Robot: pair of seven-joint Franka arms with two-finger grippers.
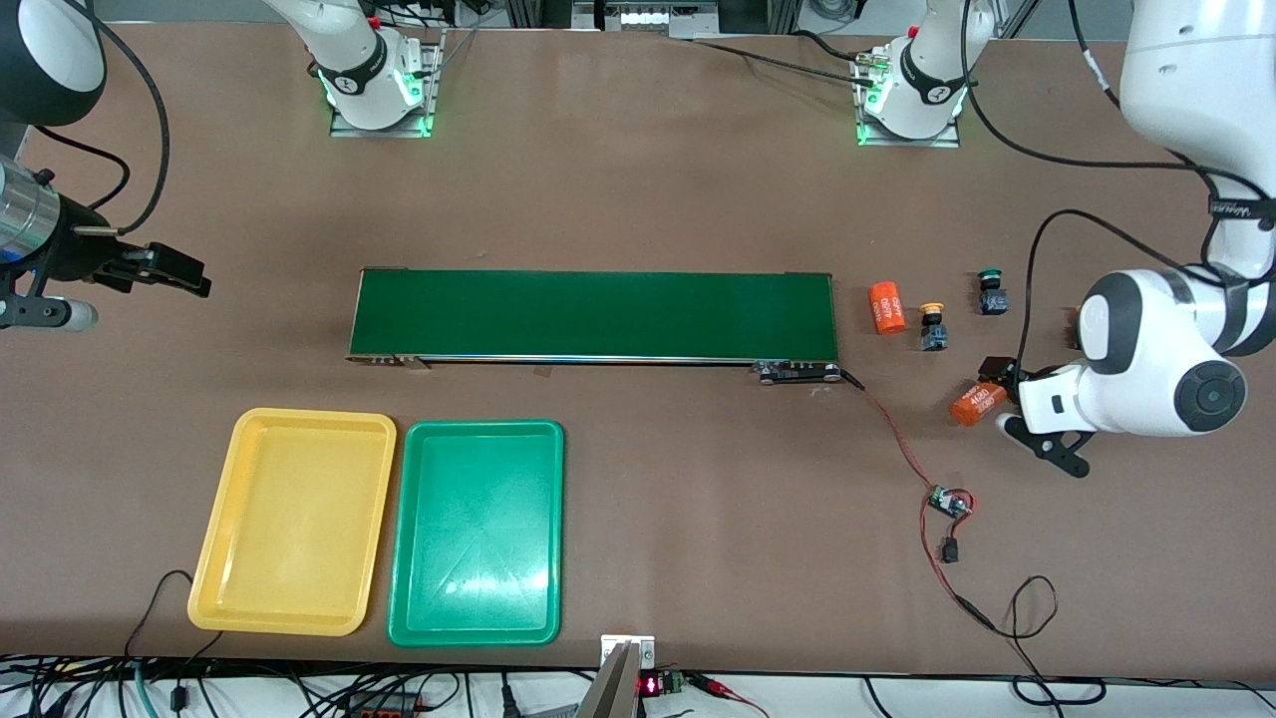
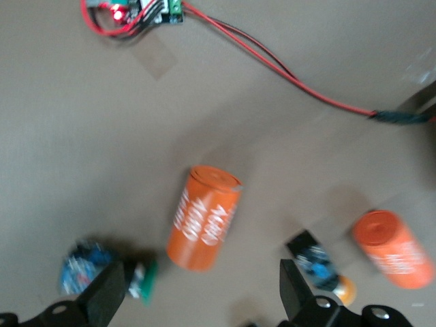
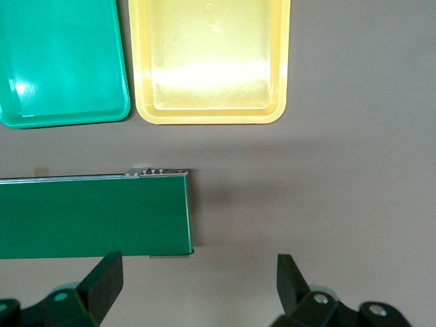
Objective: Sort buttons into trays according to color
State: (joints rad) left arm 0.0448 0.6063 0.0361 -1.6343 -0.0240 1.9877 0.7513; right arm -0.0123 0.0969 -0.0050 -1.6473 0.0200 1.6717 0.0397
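Hovering over the cluster at the left arm's end of the long dark-green conveyor belt [image 1: 595, 315], the left gripper [image 2: 201, 289] had its fingers spread wide and empty, apparently lined up to choose a part. Beneath it lay an orange cylinder [image 2: 204, 218], which was no target. The yellow-capped black button [image 1: 933, 326] sat just off the belt's end beside a second orange cylinder [image 1: 886, 307], the green-capped black button [image 1: 990, 291] a little farther from the belt. Only two buttons showed in full. The right gripper [image 3: 197, 289] waited, jaws apart, above the belt's other end. Nearer the camera than the belt, the shallow yellow plastic tray [image 1: 296, 522] and shallow green plastic tray [image 1: 477, 534] lay side by side, both empty, presumably within the right arm's reach.
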